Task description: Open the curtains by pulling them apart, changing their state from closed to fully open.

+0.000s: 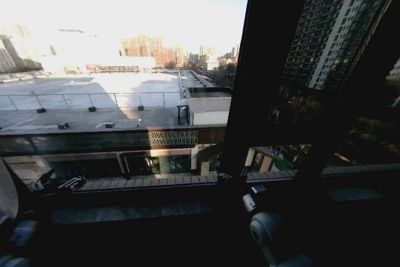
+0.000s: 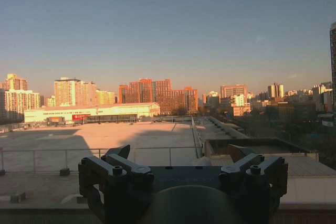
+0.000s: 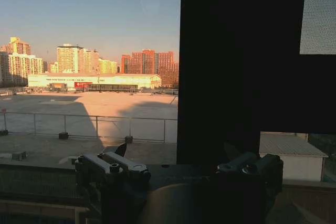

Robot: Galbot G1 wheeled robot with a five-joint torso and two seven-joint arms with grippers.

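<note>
Here left gripper (image 2: 182, 165) open, empty, facing rooftop; right gripper (image 3: 178, 167) open, empty, before dark frame (image 3: 241, 66)

Matt black plastic is covering the left gripper (image 2: 184, 163) and right gripper (image 3: 178, 163), with small dull metal bolt heads showing on the knuckles. Clear, smooth window glass (image 1: 125, 60) is letting sunlight through, while a dark, matt window frame (image 1: 262, 60) is standing unlit beside it.
</note>
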